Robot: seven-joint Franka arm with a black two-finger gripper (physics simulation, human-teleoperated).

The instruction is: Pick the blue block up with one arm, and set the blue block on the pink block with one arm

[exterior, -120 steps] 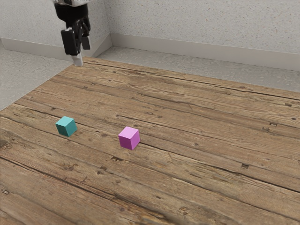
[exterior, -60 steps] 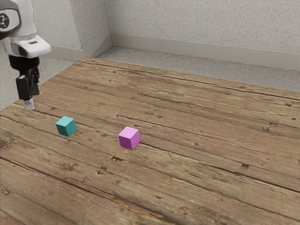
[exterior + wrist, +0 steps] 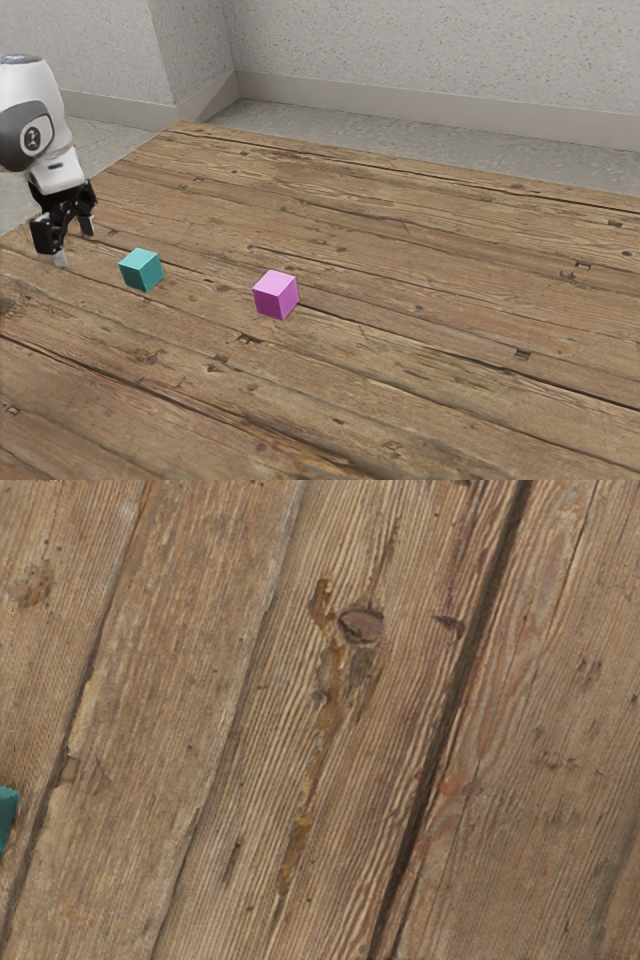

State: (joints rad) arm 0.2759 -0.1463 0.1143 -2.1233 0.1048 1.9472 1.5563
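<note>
A bare, plain room, as its weathered plank tabletop (image 3: 400,250), speckled grey walls (image 3: 450,40), pale skirting board (image 3: 430,105) and grey floor (image 3: 420,137) show.

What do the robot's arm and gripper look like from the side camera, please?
The arm is a rounded, glossy white shell with a grey circular joint cap bearing a small dark marking. The gripper is black and boxy, with two short fingers, one ending in a pale tip.

My exterior camera overlooks the table (image 3: 420,330) obliquely; my wrist camera faces its planks (image 3: 330,730) closely, sharing the blue block (image 3: 6,816).
</note>
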